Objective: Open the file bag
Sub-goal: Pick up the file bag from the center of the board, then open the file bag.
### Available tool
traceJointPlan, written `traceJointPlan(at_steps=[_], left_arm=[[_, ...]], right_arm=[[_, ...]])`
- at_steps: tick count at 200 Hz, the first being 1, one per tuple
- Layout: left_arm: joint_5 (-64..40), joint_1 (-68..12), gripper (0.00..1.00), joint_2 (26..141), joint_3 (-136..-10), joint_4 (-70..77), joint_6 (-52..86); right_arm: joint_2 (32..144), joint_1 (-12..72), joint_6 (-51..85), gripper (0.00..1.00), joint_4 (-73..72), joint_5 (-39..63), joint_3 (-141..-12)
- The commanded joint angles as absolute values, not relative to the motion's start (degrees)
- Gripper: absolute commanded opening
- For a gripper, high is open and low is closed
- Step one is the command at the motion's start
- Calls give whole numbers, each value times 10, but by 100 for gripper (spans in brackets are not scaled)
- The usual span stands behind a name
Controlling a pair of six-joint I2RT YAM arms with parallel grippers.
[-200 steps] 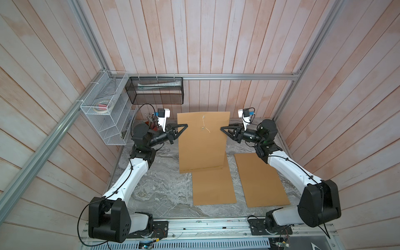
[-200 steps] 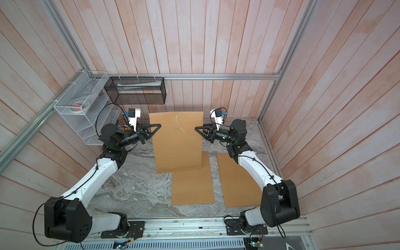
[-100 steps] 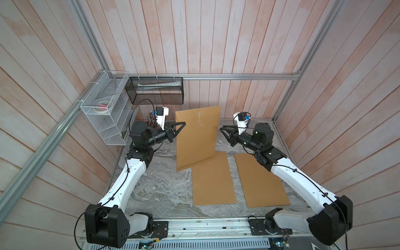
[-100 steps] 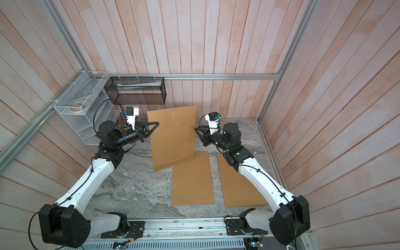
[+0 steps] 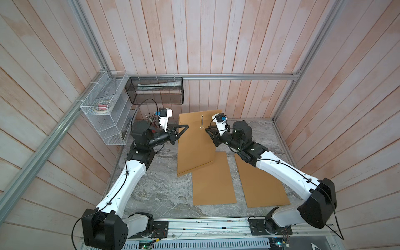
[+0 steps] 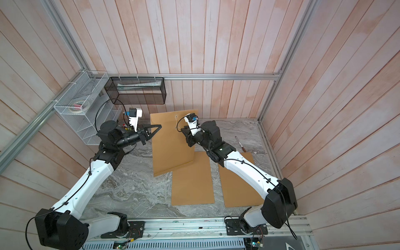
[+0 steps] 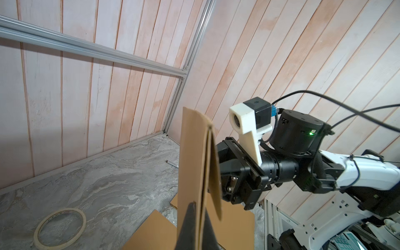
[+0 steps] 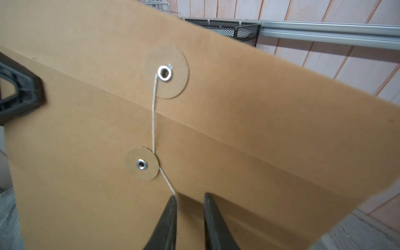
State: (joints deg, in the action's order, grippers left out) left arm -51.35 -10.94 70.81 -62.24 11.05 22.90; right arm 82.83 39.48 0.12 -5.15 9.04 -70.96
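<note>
Viewing remotely, I count three brown file bags. One file bag stands upright toward the back of the cell, its side edge clamped in the left gripper. The centre bag and the outer bag lie flat. The right gripper faces the upright bag, jaws slightly apart. One string links two eyelet discs, the upper disc and the lower disc, and reaches one fingertip. The tabletop is grey and marble-patterned; wood-plank walls surround it.

Grey marbled tabletop — flat brown envelope, second flat envelope just beside it, marker, tape ring.
</note>
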Motion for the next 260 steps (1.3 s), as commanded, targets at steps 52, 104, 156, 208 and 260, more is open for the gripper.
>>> traceJointPlan(at_steps=[52, 104, 156, 208, 260], left_arm=[[-510, -116, 0, 696, -640, 98, 212], [-518, -118, 0, 695, -640, 102, 217], [-529, -120, 0, 697, -638, 104, 219], [-543, -120, 0, 697, -637, 117, 227], [-554, -120, 0, 700, -631, 134, 238]], right_arm=[[823, 402, -12, 30, -47, 77, -717], [840, 404, -19, 30, -42, 82, -730], [852, 405, -22, 28, -45, 89, -738], [860, 407, -28, 26, -46, 93, -744], [864, 407, -32, 24, -47, 105, -747]])
